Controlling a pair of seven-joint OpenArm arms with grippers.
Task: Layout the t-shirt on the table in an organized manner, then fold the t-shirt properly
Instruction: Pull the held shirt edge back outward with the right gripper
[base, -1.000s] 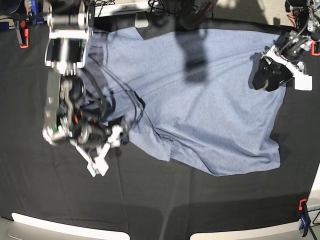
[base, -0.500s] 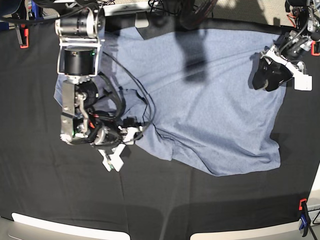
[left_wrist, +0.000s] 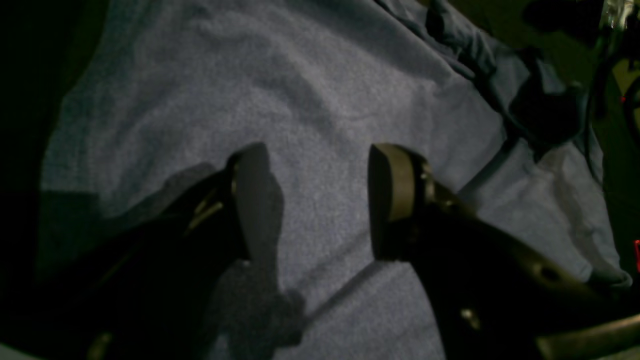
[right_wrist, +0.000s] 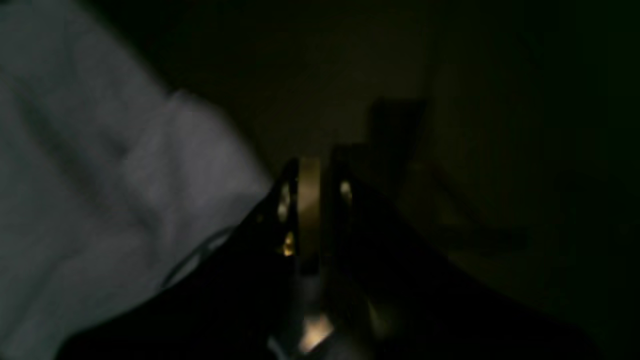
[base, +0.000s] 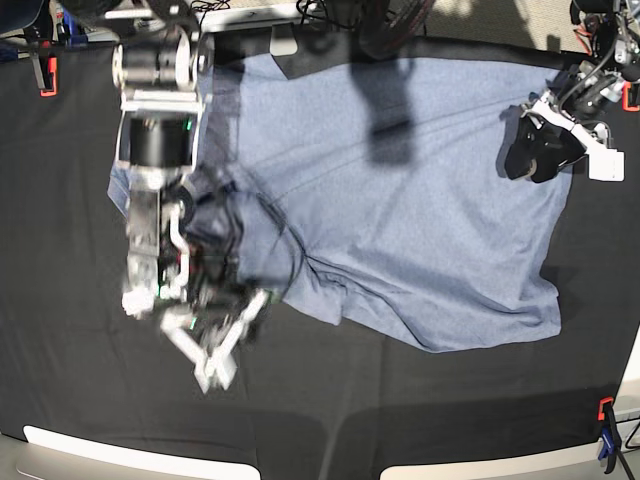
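The light blue-grey t-shirt (base: 420, 200) lies spread but wrinkled across the black table (base: 400, 400), its lower left part bunched. My right gripper (base: 215, 362) hangs blurred over the black cloth just off that bunched edge. In the right wrist view its fingers (right_wrist: 309, 190) stand almost together, nothing shows between them, and the t-shirt (right_wrist: 100, 175) lies to their left. My left gripper (base: 525, 152) is at the shirt's far right edge. In the left wrist view the left gripper (left_wrist: 315, 190) is open, high over the t-shirt (left_wrist: 320, 90), with nothing between the jaws.
An orange clamp (base: 45, 75) sits at the far left edge of the table, and an orange and blue clamp (base: 605, 428) at the near right corner. White panels (base: 130, 462) border the front edge. Cables lie along the back edge.
The right gripper's jaws have closed from wide apart to nearly together, and the right arm has swung along the shirt's lower left edge and down. The left arm has not moved.
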